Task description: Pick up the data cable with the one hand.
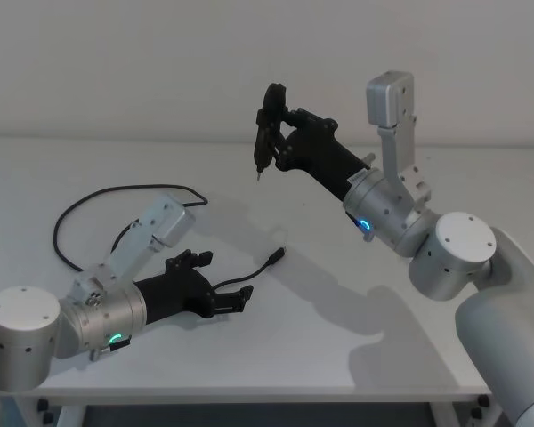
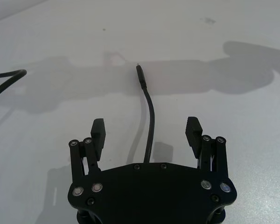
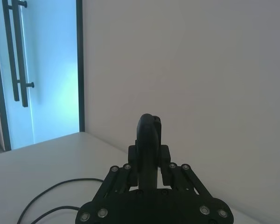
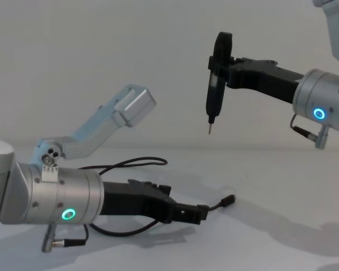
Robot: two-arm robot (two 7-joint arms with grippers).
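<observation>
Cable (image 2: 143, 91) lies between left gripper's (image 2: 146, 125) spread fingers, untouched; right gripper (image 1: 283, 135) aloft clamps tool (image 4: 214, 84).

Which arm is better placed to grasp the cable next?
Left. The left gripper sits low over the table, open, with the cable running between its fingers. The right gripper is raised high, shut on a black pointed tool.

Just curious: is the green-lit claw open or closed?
Open: left gripper's pads stand apart, data cable between them; right gripper holds a tool aloft.
</observation>
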